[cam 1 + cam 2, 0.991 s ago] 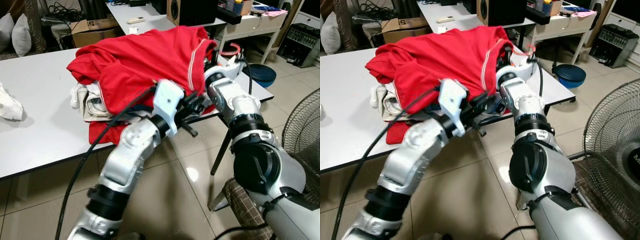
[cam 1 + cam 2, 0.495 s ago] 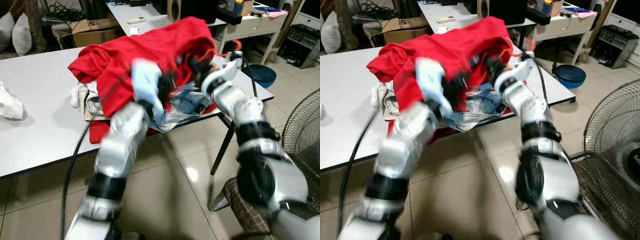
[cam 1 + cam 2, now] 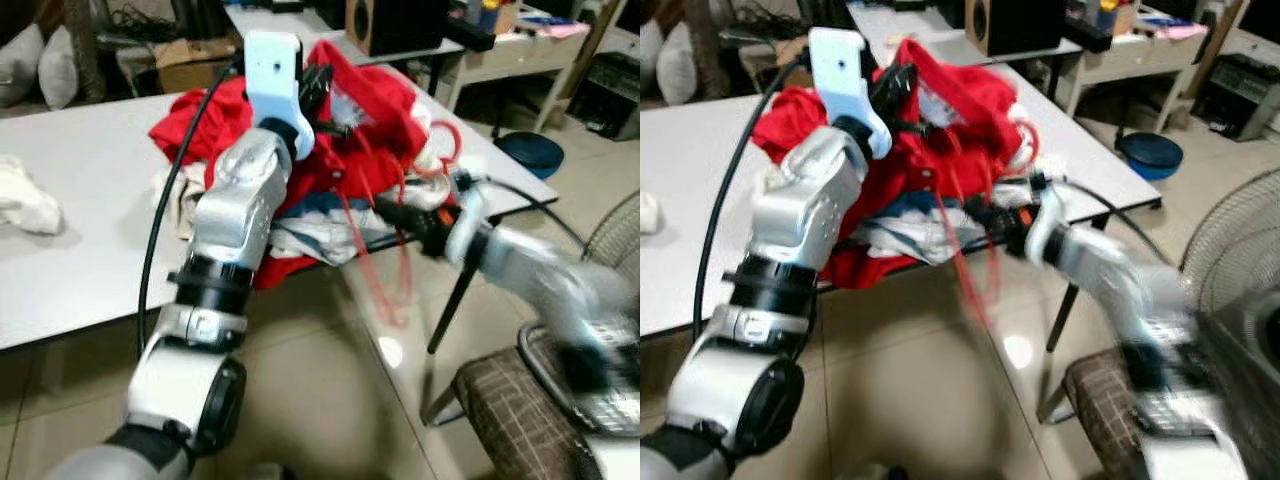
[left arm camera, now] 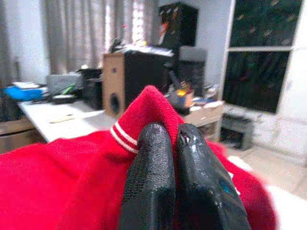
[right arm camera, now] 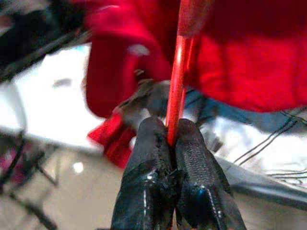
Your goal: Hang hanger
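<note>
I see one red shirt heaped with other clothes on the white tabletop. My left gripper is raised above the pile, its two fingers pressed together on the shirt's collar, which has two white stripes. My right gripper, blurred at the tabletop's near edge, pinches one thin red hanger that runs up into the shirt. One speaker stands behind. I can read no writing.
</note>
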Robot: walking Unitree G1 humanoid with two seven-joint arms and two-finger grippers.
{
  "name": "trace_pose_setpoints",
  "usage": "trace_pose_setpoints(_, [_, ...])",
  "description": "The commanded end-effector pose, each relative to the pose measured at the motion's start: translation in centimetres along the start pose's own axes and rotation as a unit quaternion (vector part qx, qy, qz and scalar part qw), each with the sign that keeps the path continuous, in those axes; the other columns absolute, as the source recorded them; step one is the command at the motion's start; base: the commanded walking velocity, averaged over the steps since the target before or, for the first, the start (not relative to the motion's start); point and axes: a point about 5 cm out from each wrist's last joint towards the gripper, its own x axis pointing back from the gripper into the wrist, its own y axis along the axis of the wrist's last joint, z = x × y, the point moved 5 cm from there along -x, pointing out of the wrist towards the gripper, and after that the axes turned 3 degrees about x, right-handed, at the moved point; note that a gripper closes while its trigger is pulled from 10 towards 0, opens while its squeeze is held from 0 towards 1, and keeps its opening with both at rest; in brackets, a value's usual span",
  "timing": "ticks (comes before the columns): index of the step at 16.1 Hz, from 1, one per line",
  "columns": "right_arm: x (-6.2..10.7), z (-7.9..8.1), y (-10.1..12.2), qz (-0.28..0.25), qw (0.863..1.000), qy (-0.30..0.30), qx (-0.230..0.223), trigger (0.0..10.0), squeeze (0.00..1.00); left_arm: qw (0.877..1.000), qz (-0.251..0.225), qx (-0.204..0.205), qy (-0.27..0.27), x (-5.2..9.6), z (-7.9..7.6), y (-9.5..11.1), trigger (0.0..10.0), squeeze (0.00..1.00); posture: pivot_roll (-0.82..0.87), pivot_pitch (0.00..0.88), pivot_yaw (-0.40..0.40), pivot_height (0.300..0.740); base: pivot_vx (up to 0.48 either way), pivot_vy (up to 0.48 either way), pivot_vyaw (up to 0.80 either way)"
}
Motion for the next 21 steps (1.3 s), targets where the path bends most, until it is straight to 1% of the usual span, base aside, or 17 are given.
trace_pose_setpoints(1, [0.4,1.3,0.8,0.001,0.999,0.017,0.041,10.0,0.0,1.0,0.008,-0.019,0.001,-0.4,-0.1,-0.4,0.0,0.0,-0.02,0.0,0.075,0.74,0.0,0.0,0.0])
trace_pose_setpoints(2, [1.1,0.7,1.0,0.005,0.998,-0.013,0.061,10.0,0.0,0.999,0.011,-0.031,0.001,-0.5,0.0,-0.7,0.0,0.0,-0.02,0.0,0.078,0.74,0.0,0.0,0.0])
trace_pose_setpoints(3, [2.2,0.3,1.4,0.002,0.996,-0.047,0.074,10.0,0.0,0.998,0.011,-0.065,-0.005,-0.6,0.2,-0.9,0.0,0.0,-0.03,0.0,0.08,0.74,0.0,0.0,0.0])
trace_pose_setpoints(4, [2.5,0.3,1.5,0.001,0.996,-0.057,0.076,10.0,0.0,0.997,0.013,-0.074,-0.008,-0.7,0.3,-1.0,0.0,0.0,-0.03,0.0,0.08,0.74,0.0,0.0,0.0])
trace_pose_setpoints(5, [3.3,-0.4,1.7,-0.015,0.991,-0.103,0.082,10.0,0.0,0.994,0.045,-0.099,-0.028,-0.4,1.0,-2.5,0.5,0.0,-0.03,0.0,0.08,0.74,0.0,0.0,0.0])
trace_pose_setpoints(6, [3.5,-0.6,1.7,-0.021,0.99,-0.114,0.075,10.0,0.0,0.993,0.055,-0.105,-0.028,-0.4,1.3,-3.0,0.5,0.0,-0.03,0.0,0.08,0.74,0.0,0.0,0.0])
trace_pose_setpoints(7, [3.5,-0.8,1.6,-0.027,0.989,-0.124,0.071,10.0,0.0,0.991,0.067,-0.112,-0.026,-0.3,1.8,-3.6,5.8,0.0,-0.03,0.0,0.086,0.74,0.0,0.0,0.0])
trace_pose_setpoints(8, [3.2,-1.1,1.4,-0.032,0.989,-0.13,0.068,10.0,0.0,0.992,0.069,-0.099,-0.021,-0.3,2.5,-3.8,10.0,0.0,-0.04,0.0,0.088,0.74,0.0,0.0,0.0])
trace_pose_setpoints(9, [3.0,-1.0,1.3,-0.036,0.989,-0.129,0.065,10.0,0.0,0.993,0.07,-0.086,-0.032,-0.3,2.5,-3.8,10.0,0.0,-0.04,0.0,0.087,0.74,0.0,0.0,0.0])
trace_pose_setpoints(10, [2.6,-1.1,1.4,-0.045,0.989,-0.126,0.062,10.0,0.0,0.994,0.061,-0.067,-0.057,-0.4,2.1,-3.1,10.0,1.0,-0.04,0.0,0.083,0.74,0.0,0.0,0.0])
trace_pose_setpoints(11, [2.2,-1.1,1.7,-0.053,0.989,-0.125,0.06,10.0,0.0,0.994,0.053,-0.068,-0.073,-0.4,2.0,-2.6,10.0,1.0,-0.03,0.0,0.079,0.74,0.0,0.0,0.0])
trace_pose_setpoints(14, [1.1,-1.1,3.3,-0.085,0.988,-0.115,0.051,10.0,0.0,0.991,0.056,-0.043,-0.118,0.2,1.8,-2.1,10.0,1.0,-0.03,0.0,0.073,0.74,0.0,0.0,0.0])
trace_pose_setpoints(15, [0.6,-1.2,4.0,-0.096,0.988,-0.108,0.046,10.0,0.0,0.987,0.068,-0.019,-0.145,1.1,1.8,-2.1,10.0,1.0,-0.02,0.0,0.068,0.74,0.0,0.0,0.0])
trace_pose_setpoints(16, [0.2,-1.2,4.7,-0.106,0.989,-0.099,0.04,10.0,0.0,0.984,0.082,-0.01,-0.159,2.0,2.2,-2.4,10.0,1.0,-0.02,0.0,0.062,0.74,0.0,0.0,0.0])
trace_pose_setpoints(17, [0.0,-1.1,5.0,-0.11,0.989,-0.096,0.038,10.0,0.0,0.981,0.092,-0.009,-0.17,2.5,2.2,-2.7,10.0,1.0,-0.02,0.0,0.06,0.74,0.0,0.0,0.0])
trace_pose_setpoints(19, [-0.7,-0.9,6.0,-0.121,0.989,-0.08,0.031,10.0,0.0,0.966,0.133,-0.012,-0.222,4.8,1.6,-4.0,10.0,1.0,-0.01,0.0,0.055,0.74,0.0,0.0,0.0])
trace_pose_setpoints(21, [-1.3,-0.9,6.6,-0.123,0.989,-0.072,0.031,10.0,0.0,0.962,0.137,0.001,-0.235,5.9,0.7,-3.8,10.0,1.0,-0.01,0.0,0.055,0.74,0.0,0.0,0.0])
